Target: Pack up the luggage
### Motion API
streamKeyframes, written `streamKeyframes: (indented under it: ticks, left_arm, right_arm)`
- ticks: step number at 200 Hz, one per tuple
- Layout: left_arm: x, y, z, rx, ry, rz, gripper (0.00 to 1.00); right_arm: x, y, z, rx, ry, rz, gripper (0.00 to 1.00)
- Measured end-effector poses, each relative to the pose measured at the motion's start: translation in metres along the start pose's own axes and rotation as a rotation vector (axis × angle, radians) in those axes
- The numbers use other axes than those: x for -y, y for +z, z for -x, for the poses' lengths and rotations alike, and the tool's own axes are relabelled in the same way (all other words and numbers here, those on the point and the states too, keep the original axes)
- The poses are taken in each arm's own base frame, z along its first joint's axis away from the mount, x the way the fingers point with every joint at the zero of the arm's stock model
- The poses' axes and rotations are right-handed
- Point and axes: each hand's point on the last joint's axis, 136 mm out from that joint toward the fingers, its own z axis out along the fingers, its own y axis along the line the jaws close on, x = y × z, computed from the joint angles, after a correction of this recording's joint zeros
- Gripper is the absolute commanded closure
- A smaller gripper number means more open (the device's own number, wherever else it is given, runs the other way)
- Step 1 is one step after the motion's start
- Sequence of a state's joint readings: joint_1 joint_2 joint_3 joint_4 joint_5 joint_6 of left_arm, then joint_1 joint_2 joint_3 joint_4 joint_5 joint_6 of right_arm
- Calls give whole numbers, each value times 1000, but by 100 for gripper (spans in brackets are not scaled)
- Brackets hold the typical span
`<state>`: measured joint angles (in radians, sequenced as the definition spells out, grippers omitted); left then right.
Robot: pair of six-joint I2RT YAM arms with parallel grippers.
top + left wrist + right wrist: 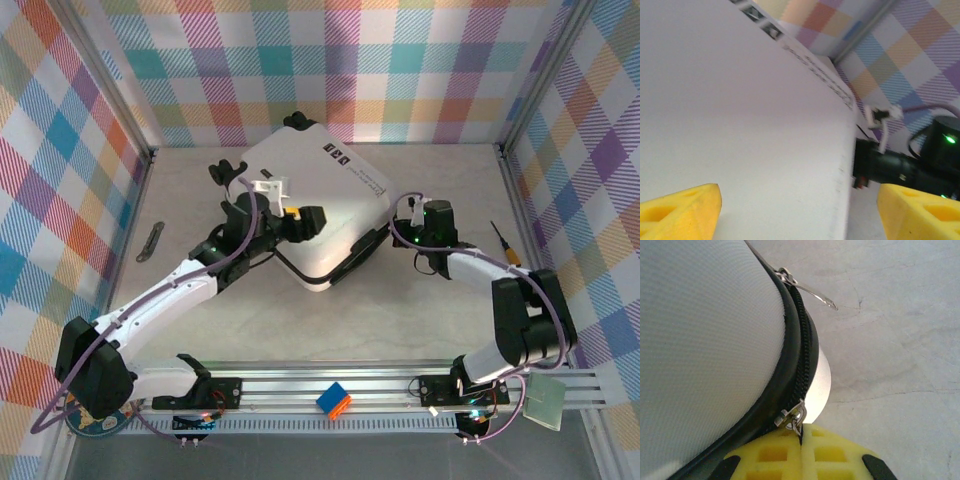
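— White hard-shell luggage (320, 185) with rounded corners, lid down, lying flat on the pale grey table (400, 320). Where is it from each claw?

— Directly beneath the left claw (290, 218), and just to the left of the right claw (392, 238), whose tip meets its near right corner.

— What is the left claw doing?

— It is released. In the left wrist view its yellow fingers (680, 210) stand wide apart, with only smooth white shell between them. I cannot tell whether they touch it.

— And the right one?

— Clenched. Its yellow pads (840, 442) are pressed together, grasping the small metal zipper pull (792, 416) right at their tips. The black zipper seam (800, 340) runs away from the pads along the shell's curved edge.

— Anything else near them?

— A second metal pull (810, 287) juts free from that seam, farther ahead of the pads. An orange-handled screwdriver (502, 240) lies on the table to the right of the right claw, well apart from it and from the luggage.
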<state>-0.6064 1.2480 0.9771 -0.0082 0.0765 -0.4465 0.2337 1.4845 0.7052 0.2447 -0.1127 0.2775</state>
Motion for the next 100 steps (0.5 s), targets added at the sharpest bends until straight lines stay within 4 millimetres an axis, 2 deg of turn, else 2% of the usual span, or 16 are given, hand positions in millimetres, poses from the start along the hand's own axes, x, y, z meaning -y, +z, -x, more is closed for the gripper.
streamKeyframes:
  ticks: [27,54,74,100]
  left_arm:
    - [-24,-3,10,-25,5,68,19]
    - [-26,2,15,-104,46,119,18]
    - [-6,13,24,-151,101,109,17]
    - [51,37,35,-166,171,-13,17]
  right_arm:
    - [1,-14,-11,0,7,-5,100]
    - [3,-24,-19,-1,22,-16,100]
    - [4,-30,-24,4,38,-14,100]
    - [3,-39,-31,11,49,-13,100]
